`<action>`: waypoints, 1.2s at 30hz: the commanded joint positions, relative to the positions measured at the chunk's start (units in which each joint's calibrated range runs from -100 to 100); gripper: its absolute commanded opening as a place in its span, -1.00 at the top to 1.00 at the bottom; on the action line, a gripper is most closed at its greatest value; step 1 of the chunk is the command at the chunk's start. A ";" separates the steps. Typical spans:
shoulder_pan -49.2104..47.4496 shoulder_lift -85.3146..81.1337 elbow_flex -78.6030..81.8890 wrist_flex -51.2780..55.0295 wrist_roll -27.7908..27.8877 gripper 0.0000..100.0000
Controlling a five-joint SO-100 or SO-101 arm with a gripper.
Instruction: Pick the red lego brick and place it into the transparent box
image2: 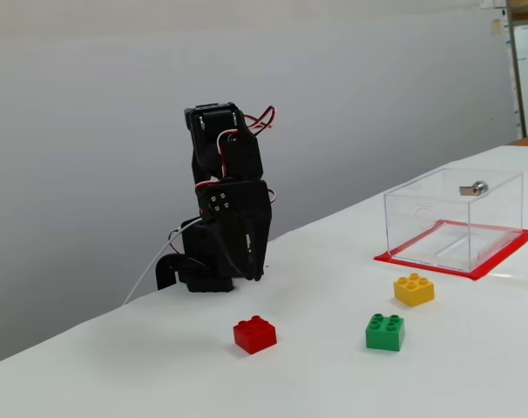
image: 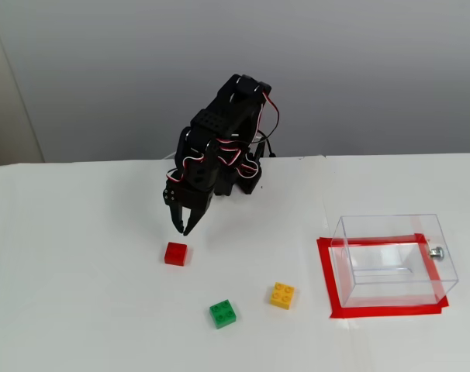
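The white table [image: 80, 310] carries the transparent box [image: 394, 260] at its right on a red tape frame [image: 328, 279]. The black gripper [image: 181, 226] hangs just beyond the red lego brick [image: 175, 253], fingers apparently clenched together, grasping nothing. The brick lies left of centre, apart from them.

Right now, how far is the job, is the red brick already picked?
Not yet. The red brick lies on the table, untouched. The pincer hangs just above and behind it, empty; its fingers look nearly together. The box holds nothing. In hand: the approach to the brick. Left: lower, grip, carry to the box and drop it in. The green brick and yellow brick lie apart.
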 commanded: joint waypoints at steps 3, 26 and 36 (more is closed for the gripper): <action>1.49 6.22 -6.10 -4.00 0.25 0.97; -0.51 8.17 2.94 -9.91 8.08 0.96; -2.80 8.68 2.49 -9.91 8.13 0.94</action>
